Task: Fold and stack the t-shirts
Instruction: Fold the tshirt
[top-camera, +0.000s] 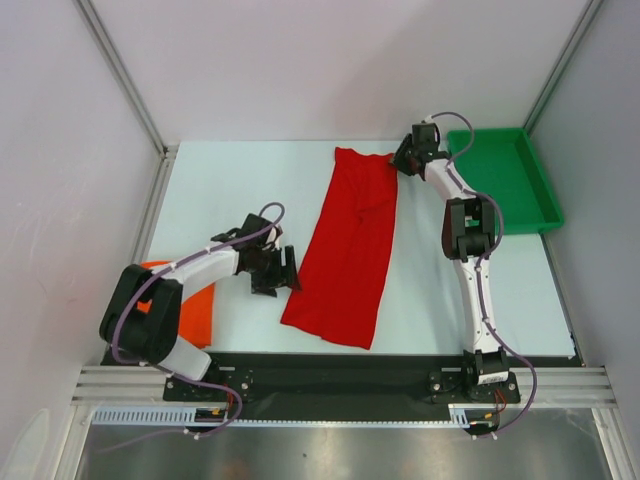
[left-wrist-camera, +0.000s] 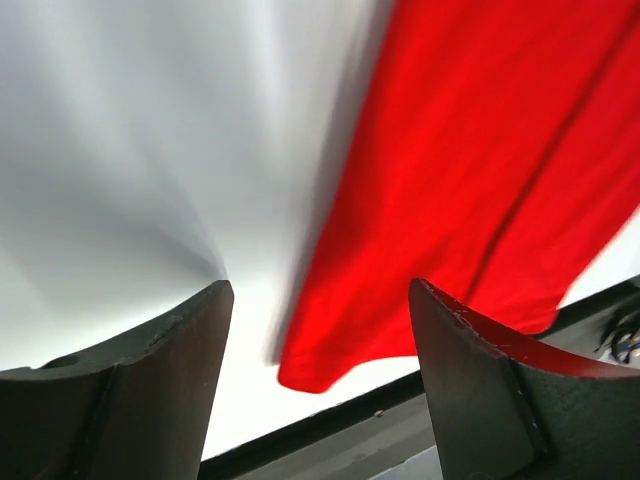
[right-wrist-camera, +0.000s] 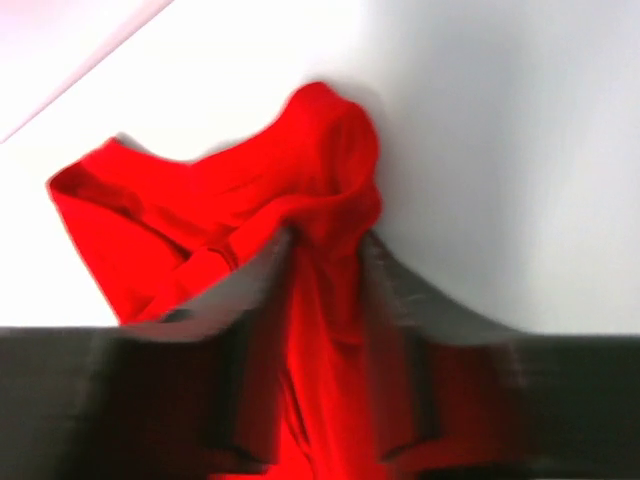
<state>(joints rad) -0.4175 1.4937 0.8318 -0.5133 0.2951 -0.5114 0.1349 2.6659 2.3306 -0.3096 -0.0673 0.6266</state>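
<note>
The red t-shirt (top-camera: 345, 250) is lying on the white table (top-camera: 230, 180) as a long, narrow band, doubled over lengthwise, around the middle of the table. Its long axis is running from 6 o'clock, near the arm bases, up toward 12 o'clock, leaning slightly to 1 o'clock at the far end. The near end is spreading wider than the far end, and a lengthwise crease is showing down the cloth.

The right tool (top-camera: 402, 160) is sitting at the band's far corner on the 3 o'clock side and is opening to let go of the cloth there. In the right wrist view, which is blurring, the red t-shirt (right-wrist-camera: 230, 210) is bunching into a gathered fold, and the right tool (right-wrist-camera: 325, 240) is opening its dark fingers (right-wrist-camera: 405, 300) around that fold.

The left tool (top-camera: 288, 270) is hovering just beside the band's 9 o'clock edge, toward its near end, with its jaws spread and nothing between them. In the left wrist view the left tool (left-wrist-camera: 320, 290) is facing the red t-shirt (left-wrist-camera: 480, 170), whose near corner is showing past the gap; whether a finger is touching the cloth, I cannot tell.

The orange t-shirt (top-camera: 195, 312) is lying at 8 o'clock on the table, partly hidden under the left arm and well apart from the red one. A green tray (top-camera: 505, 170) is sitting at 2 o'clock, beside the right arm.
</note>
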